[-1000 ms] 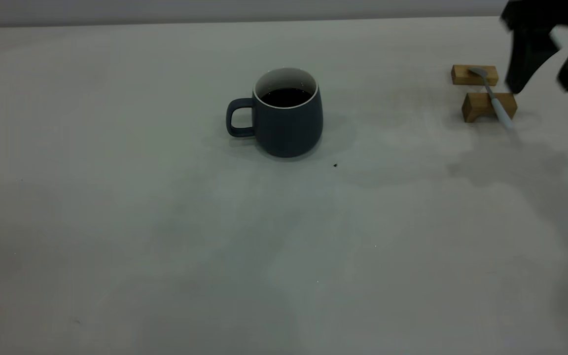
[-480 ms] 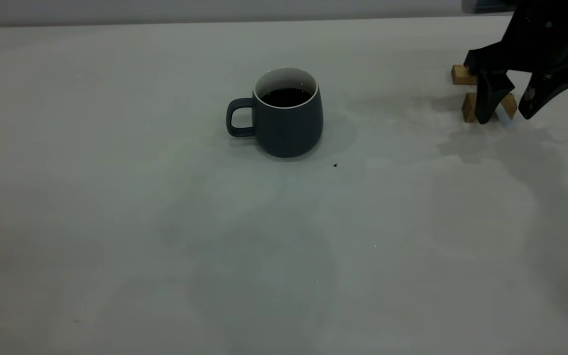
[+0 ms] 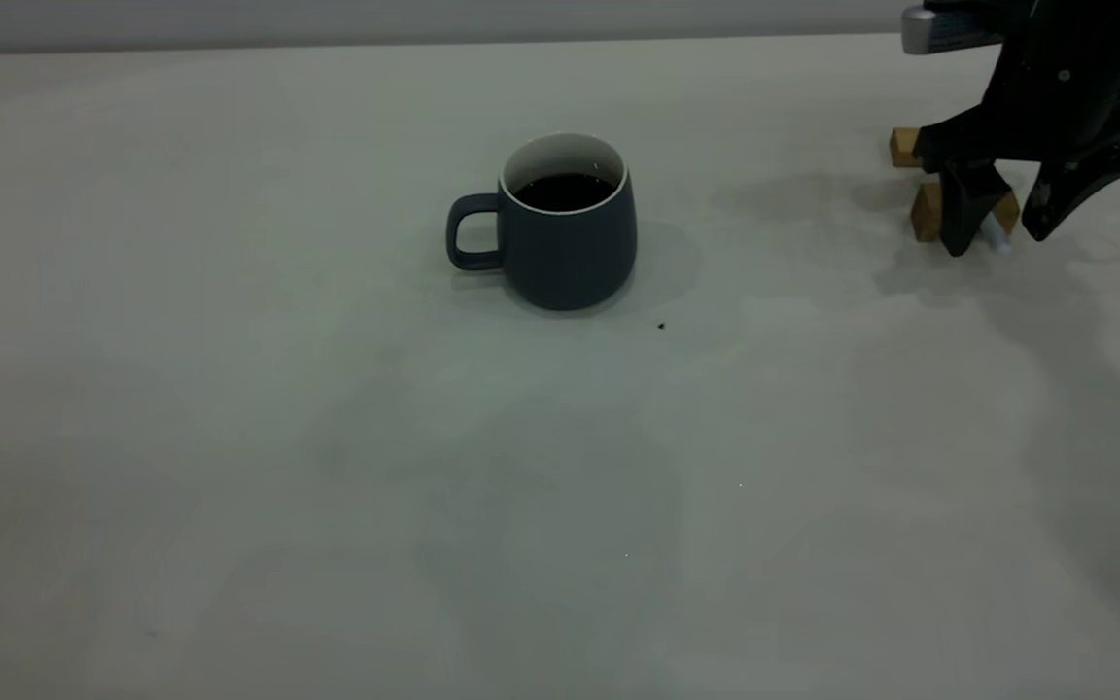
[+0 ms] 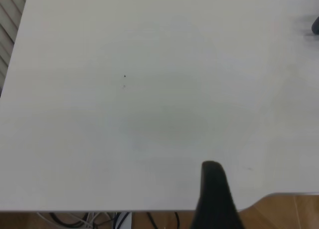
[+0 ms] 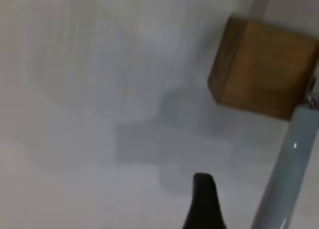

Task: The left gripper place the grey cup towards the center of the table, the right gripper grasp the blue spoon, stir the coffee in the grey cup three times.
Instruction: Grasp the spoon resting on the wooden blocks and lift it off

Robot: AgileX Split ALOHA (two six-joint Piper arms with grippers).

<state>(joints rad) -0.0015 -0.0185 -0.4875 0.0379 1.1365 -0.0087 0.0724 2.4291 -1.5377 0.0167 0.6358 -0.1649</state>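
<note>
I see the right gripper (image 3: 1005,236) open at the far right edge of the tabletop (image 3: 327,467), its fingers on both sides of the blue spoon (image 3: 995,233), which lies on the wooden blocks (image 3: 925,209). The grey cup (image 3: 565,233) with the coffee (image 3: 563,192) stands near the tabletop's middle. The left gripper (image 4: 215,199) is open.

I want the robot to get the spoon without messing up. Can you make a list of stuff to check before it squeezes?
1. Dark blue-grey mug upright near the middle of the off-white table: ok.
2. Near-black coffee inside the mug: ok.
3. Right gripper jaws open: ok.
4. Pale blue spoon handle between those jaws: ok.
5. Spoon resting on the tan wooden block: ok.
6. Jaws low enough to pinch the handle: cannot tell.
</note>
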